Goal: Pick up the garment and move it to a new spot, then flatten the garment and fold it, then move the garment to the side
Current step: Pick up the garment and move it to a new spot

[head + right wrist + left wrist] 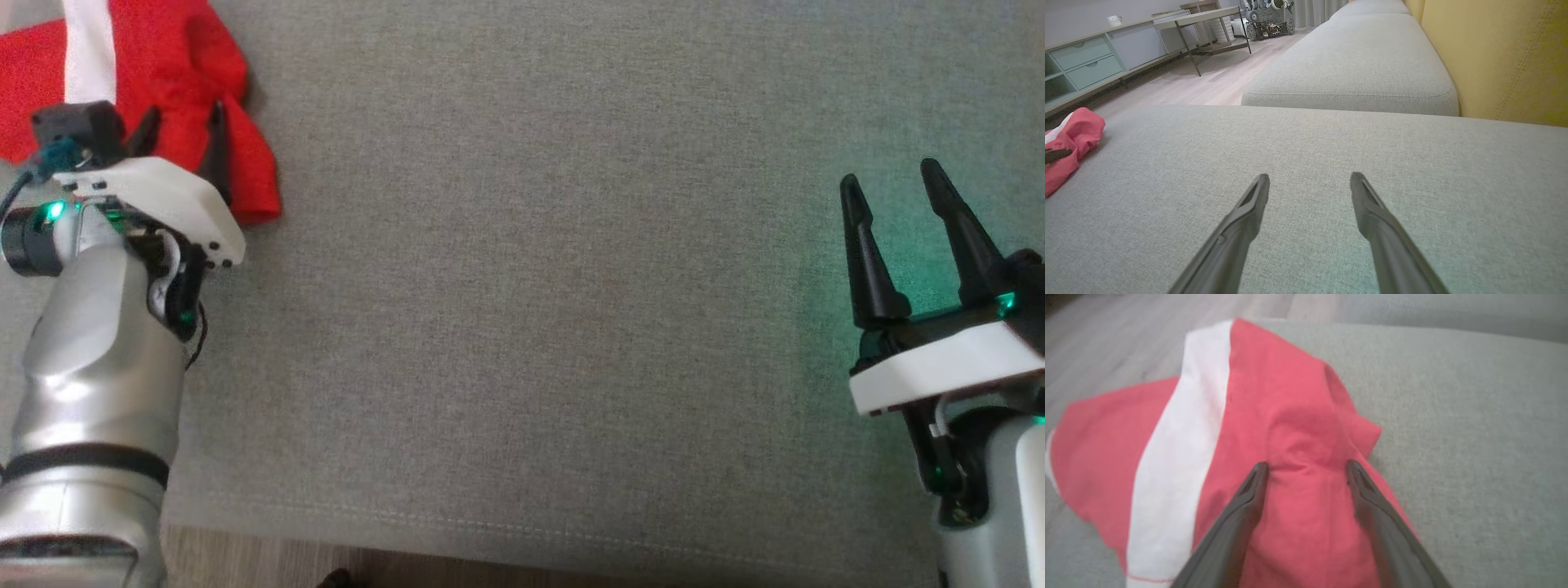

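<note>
Left end effector [1306, 465]: fingers apart, straddling a raised fold of the red garment [1274, 400], likely lined up so you can pinch it. Garment lies bunched at the sofa cushion's [531, 286] left edge. Your right end effector [1309, 176] hovers, fingers apart, over bare cushion, probably on standby.

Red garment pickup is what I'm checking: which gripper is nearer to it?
Left. The left gripper is right over the red garment, jaws open astride a bunched fold. The right gripper is far off to its right above the grey cushion, jaws open.
</note>
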Robot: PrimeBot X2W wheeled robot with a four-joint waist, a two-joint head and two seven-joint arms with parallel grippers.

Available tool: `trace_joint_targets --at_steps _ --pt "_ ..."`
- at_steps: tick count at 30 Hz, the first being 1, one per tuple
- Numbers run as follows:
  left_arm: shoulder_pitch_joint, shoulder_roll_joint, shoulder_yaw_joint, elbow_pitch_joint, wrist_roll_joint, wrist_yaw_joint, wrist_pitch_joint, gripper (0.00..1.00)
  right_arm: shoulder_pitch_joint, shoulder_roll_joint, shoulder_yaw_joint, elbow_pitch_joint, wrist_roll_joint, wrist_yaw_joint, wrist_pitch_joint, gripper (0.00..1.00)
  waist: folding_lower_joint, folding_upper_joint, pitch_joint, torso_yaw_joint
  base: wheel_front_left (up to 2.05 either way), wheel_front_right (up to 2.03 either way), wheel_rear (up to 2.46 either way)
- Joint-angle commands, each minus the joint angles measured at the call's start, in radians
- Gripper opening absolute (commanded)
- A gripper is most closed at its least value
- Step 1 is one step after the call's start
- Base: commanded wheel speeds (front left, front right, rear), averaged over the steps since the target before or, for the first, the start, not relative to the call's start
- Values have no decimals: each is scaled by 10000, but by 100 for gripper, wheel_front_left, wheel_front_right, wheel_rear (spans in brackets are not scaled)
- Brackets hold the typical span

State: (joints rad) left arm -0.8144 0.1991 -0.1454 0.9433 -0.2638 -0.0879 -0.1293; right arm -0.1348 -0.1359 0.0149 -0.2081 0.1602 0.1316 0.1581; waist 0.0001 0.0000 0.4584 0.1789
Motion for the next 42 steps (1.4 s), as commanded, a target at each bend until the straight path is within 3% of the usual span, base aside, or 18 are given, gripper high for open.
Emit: trace_joint_targets --at_steps 1,2,4,9,15,23,35,42 --pt "-464 586 241 185 -82 -42 131 100 -264 8 266 -298 96 -9 -104 100 -1 0 40 -44 0 0 0" --pt "-586 578 234 513 -144 -89 224 100 -299 6 287 -269 103 -9 -125 100 -1 0 41 -62 0 0 0" --pt "-780 553 206 1067 -259 -177 371 0 -345 2 303 -214 128 -9 -162 100 -1 0 25 -83 0 0 0" --pt "-1047 642 170 1794 -341 -239 -183 0 -340 22 265 -63 176 -9 -263 100 -1 0 -153 -99 0 0 0" --pt "-928 874 447 1251 -373 188 -1278 0 -145 124 196 137 209 -9 -464 100 -1 0 -876 -62 0 0 0" --pt "1454 1029 1295 -3062 48 819 -1321 0 303 359 232 486 195 -9 -702 100 -1 0 -2307 -161 0 0 0" --pt "5394 448 1228 -7453 475 1374 -1204 0 925 523 544 690 214 -9 -930 100 -1 0 -3925 -706 0 0 0" --pt "7147 66 891 -9147 407 1665 -539 0 1100 573 649 731 263 -9 -1067 100 -1 0 -4351 -1289 0 0 0"
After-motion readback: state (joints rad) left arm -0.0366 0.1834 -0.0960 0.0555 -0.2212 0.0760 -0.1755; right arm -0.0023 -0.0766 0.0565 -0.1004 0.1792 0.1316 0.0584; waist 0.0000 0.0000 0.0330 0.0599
